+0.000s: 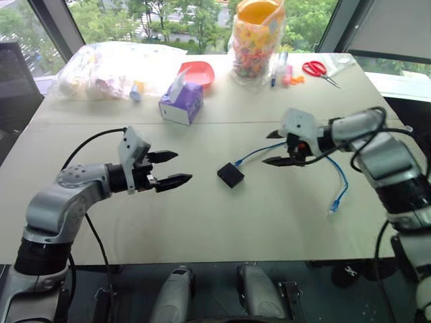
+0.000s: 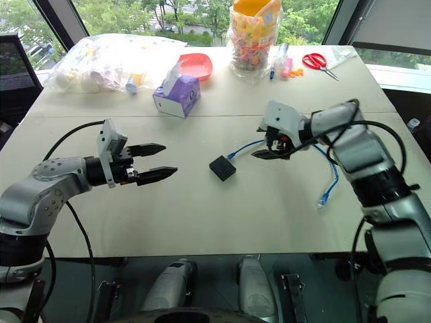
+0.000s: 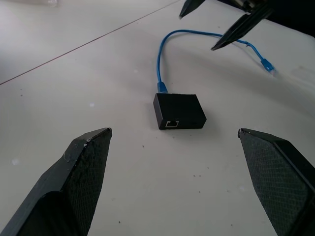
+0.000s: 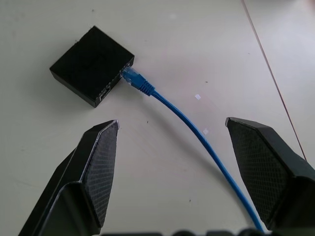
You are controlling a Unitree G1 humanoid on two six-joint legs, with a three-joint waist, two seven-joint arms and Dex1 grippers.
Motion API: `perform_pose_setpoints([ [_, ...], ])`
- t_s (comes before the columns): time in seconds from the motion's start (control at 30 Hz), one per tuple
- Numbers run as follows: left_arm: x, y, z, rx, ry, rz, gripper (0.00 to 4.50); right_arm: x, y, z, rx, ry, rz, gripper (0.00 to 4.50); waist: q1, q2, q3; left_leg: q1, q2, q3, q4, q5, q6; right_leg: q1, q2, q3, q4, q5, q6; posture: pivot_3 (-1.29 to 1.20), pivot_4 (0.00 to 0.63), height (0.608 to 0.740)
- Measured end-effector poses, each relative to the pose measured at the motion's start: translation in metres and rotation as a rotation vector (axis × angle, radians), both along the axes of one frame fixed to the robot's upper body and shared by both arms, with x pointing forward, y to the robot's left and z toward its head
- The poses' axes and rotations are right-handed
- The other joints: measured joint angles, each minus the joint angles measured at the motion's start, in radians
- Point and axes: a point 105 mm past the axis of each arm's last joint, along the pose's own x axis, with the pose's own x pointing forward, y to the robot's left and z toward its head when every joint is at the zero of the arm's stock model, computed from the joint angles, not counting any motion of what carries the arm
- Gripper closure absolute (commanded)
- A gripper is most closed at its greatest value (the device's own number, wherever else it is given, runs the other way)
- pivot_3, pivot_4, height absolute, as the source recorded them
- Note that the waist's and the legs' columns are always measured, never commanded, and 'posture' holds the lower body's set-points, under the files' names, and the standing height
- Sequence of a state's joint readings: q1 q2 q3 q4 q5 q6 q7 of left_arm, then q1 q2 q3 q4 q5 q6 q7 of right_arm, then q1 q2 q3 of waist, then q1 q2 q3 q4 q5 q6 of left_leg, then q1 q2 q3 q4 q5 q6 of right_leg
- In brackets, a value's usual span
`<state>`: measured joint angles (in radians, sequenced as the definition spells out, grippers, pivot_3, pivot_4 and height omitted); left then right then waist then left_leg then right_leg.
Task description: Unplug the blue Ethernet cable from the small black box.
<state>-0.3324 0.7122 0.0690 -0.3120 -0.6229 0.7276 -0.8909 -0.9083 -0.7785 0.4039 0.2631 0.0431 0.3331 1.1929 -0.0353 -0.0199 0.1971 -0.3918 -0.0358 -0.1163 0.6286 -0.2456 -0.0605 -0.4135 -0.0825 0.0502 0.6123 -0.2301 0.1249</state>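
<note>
Blue Ethernet cable (still plugged) beneath open right hand.

A pale beige surface stands before large windows with dark slanted frames; green trees show outside in daylight. A dark chair sits at the left; the floor below is dark.

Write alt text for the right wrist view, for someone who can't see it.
A blue Ethernet cable is plugged into the side of a small black box lying on a pale table, and curves away toward the camera. The right pincer hangs open above the cable, one black finger on either side, touching neither cable nor box.
</note>
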Motion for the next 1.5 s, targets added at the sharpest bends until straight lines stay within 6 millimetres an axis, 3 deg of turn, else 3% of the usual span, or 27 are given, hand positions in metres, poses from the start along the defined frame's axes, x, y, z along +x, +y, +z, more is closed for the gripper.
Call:
perform_pose_setpoints([
  [0.3, -0.006, 0.002, -0.003, 0.015, -0.01, 0.025, 0.19, 0.029, 0.025, -0.032, -0.2, -0.034, 0.139, 0.87, -0.013, 0.0, 0.0, 0.0, 0.0, 0.0, -0.001, 0.001, -0.001, -0.002, 0.0, 0.0, 0.002, 0.001, 0.0, 0.0, 0.15, 0.74],
  [0.4, -0.007, 0.005, -0.003, 0.018, -0.019, 0.041, 0.19, 0.034, 0.039, -0.042, -0.206, -0.011, 0.165, 0.87, -0.014, 0.0, 0.0, 0.0, 0.0, -0.001, -0.001, 0.001, -0.002, -0.003, 0.0, 0.0, 0.003, 0.001, -0.001, 0.0, 0.15, 0.74],
  [0.67, -0.009, 0.006, -0.003, 0.023, -0.034, 0.058, 0.19, 0.042, 0.064, -0.045, -0.139, 0.102, 0.121, 0.87, -0.024, 0.0, 0.0, 0.001, 0.0, -0.001, -0.001, 0.002, -0.003, -0.003, 0.001, 0.001, 0.005, 0.001, -0.001, 0.0, 0.15, 0.74],
  [0.77, -0.009, 0.007, -0.003, 0.025, -0.041, 0.065, 0.11, 0.042, 0.067, -0.048, -0.129, 0.133, 0.104, 1.69, -0.033, 0.0, 0.0, 0.001, 0.0, -0.001, -0.001, 0.002, -0.003, -0.003, 0.001, 0.001, 0.007, 0.002, -0.001, 0.0, 0.15, 0.74],
  [0.9, -0.008, 0.007, -0.002, 0.029, -0.057, 0.073, 0.11, 0.039, 0.072, -0.052, -0.126, 0.181, 0.113, 3.81, -0.038, 0.0, 0.0, 0.003, 0.0, -0.001, 0.0, 0.002, -0.003, -0.002, 0.001, 0.001, 0.009, 0.002, -0.002, 0.0, 0.15, 0.74],
  [0.93, -0.008, 0.007, -0.002, 0.029, -0.057, 0.076, 0.11, 0.038, 0.072, -0.053, -0.127, 0.189, 0.117, 4.25, -0.037, 0.0, 0.0, 0.003, 0.0, -0.001, 0.0, 0.002, -0.004, -0.002, 0.002, 0.001, 0.01, 0.002, -0.002, 0.0, 0.15, 0.74],
  [0.97, -0.007, 0.008, -0.002, 0.03, -0.058, 0.078, 0.11, 0.037, 0.072, -0.053, -0.126, 0.194, 0.119, 4.42, -0.036, 0.0, 0.0, 0.003, 0.0, -0.001, 0.001, 0.002, -0.004, -0.002, 0.001, 0.001, 0.011, 0.002, -0.002, 0.0, 0.15, 0.74],
  [1.23, -0.001, 0.005, 0.0, -0.03, -0.038, 0.076, 0.11, 0.039, 0.057, -0.046, -0.099, 0.014, 0.151, 4.42, -0.032, 0.0, 0.0, 0.002, -0.001, -0.002, 0.002, 0.003, -0.004, -0.003, 0.001, 0.001, 0.012, 0.002, -0.002, 0.0, 0.15, 0.74],
  [1.33, 0.006, 0.0, 0.007, -0.092, -0.007, 0.052, 0.11, 0.033, 0.053, -0.02, 0.017, -0.225, 0.152, 4.42, -0.025, 0.0, 0.0, 0.0, -0.001, -0.002, 0.001, 0.003, -0.004, -0.006, 0.001, 0.001, 0.014, 0.002, -0.002, 0.0, 0.15, 0.74],
  [1.5, 0.017, -0.009, 0.024, -0.176, 0.033, 0.007, 0.11, 0.003, 0.059, 0.02, 0.095, -0.603, 0.171, 4.42, -0.024, 0.0, 0.0, -0.001, -0.001, -0.001, 0.002, 0.003, -0.004, -0.008, 0.001, 0.002, 0.016, 0.002, -0.002, 0.0, 0.15, 0.74],
])
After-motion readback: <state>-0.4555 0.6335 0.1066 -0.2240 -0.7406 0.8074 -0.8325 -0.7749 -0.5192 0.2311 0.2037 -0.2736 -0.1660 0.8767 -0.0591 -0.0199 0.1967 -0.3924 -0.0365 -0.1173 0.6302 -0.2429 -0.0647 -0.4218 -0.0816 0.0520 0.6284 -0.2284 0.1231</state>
